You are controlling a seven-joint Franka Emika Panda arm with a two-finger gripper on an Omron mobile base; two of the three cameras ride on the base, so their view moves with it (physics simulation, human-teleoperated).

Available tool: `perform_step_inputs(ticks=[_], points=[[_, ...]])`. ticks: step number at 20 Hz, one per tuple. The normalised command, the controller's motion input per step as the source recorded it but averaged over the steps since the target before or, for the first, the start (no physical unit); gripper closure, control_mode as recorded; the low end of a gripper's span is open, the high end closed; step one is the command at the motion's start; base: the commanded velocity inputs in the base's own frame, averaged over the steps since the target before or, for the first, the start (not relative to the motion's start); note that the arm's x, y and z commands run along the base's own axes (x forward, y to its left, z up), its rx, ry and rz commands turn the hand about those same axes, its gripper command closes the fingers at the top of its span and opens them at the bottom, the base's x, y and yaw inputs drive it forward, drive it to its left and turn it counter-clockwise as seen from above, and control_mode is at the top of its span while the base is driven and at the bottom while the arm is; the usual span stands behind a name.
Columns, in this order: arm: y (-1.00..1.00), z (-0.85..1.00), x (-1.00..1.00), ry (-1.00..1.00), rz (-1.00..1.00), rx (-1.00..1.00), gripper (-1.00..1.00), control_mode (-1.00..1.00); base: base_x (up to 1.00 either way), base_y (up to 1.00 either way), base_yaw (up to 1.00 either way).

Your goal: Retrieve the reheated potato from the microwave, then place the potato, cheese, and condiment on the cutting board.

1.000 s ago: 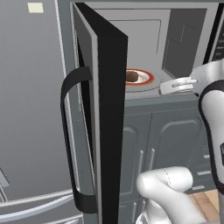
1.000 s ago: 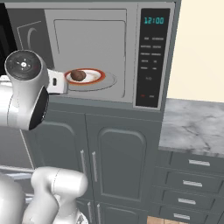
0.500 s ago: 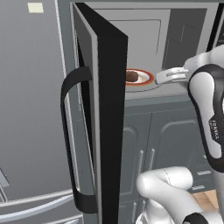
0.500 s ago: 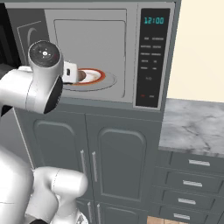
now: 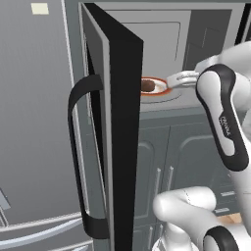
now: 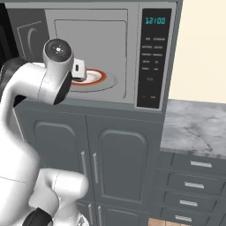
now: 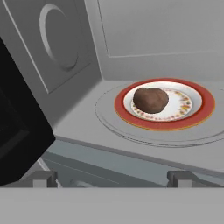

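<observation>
Potato retrieval comes down to a reach into a tight box, so take the hazards from the biggest thing down. The microwave [image 6: 110,57] stands with its black door [image 5: 120,142] swung out on the left of the opening; an arm drifting that way could knock the door or catch the front lip of the cavity floor. Inside, the glass turntable [image 7: 118,124] carries an orange-rimmed plate [image 7: 205,109] near the middle of the floor, and a low approach could shove the plate toward the back wall. The potato [image 7: 151,99] sits left of the plate's centre. It is round, so an off-centre pinch may roll it off the rim. The gripper [image 5: 182,78] is spread wide and empty at the opening.
</observation>
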Motion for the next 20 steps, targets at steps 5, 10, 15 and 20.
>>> perform_step_inputs(ticks=[5, 10, 15, 20], points=[[-0.03, -0.06, 0.45, 0.00, 0.00, 0.00, -1.00, -1.00, 0.00, 0.00, 0.00], [0.00, -0.22, 0.27, 0.00, 0.00, 0.00, -1.00, -1.00, 0.00, 0.00, 0.00], [0.03, -0.17, 0.28, 0.00, 0.03, 0.00, -1.00, -1.00, 0.00, 0.00, 0.00], [0.00, -0.04, 0.51, 0.00, 0.10, 0.00, -1.00, -1.00, 0.00, 0.00, 0.00]])
